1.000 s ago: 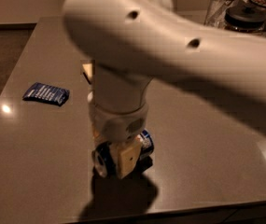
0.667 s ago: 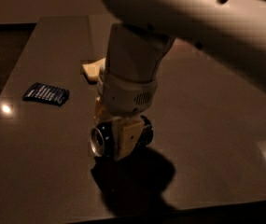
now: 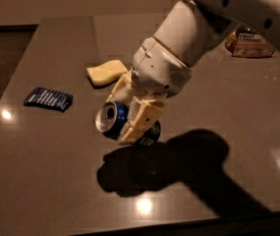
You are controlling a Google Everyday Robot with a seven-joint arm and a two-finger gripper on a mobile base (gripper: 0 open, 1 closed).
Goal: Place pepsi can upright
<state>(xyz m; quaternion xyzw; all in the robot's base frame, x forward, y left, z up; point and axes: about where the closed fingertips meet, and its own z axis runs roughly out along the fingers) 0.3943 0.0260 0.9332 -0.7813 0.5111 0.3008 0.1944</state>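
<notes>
The pepsi can [image 3: 114, 120] is dark blue with a silver end and pull-tab facing left toward the camera. It is held on its side, tilted, above the grey table [image 3: 46, 156]. My gripper [image 3: 129, 122] is shut on the can's body, with a cream finger [image 3: 142, 119] across its near side. The white arm comes down from the upper right. The can's shadow lies on the table below and to the right, apart from the can.
A flat blue snack packet [image 3: 47, 98] lies at the left. A pale yellow sponge [image 3: 106, 73] lies behind the gripper. A brown snack bag [image 3: 250, 43] stands at the far right. The table's front edge runs along the bottom.
The arm has swung so it now reaches in from the upper right. The can has been lifted off the table and tilted, its silver end now turned toward the left.
</notes>
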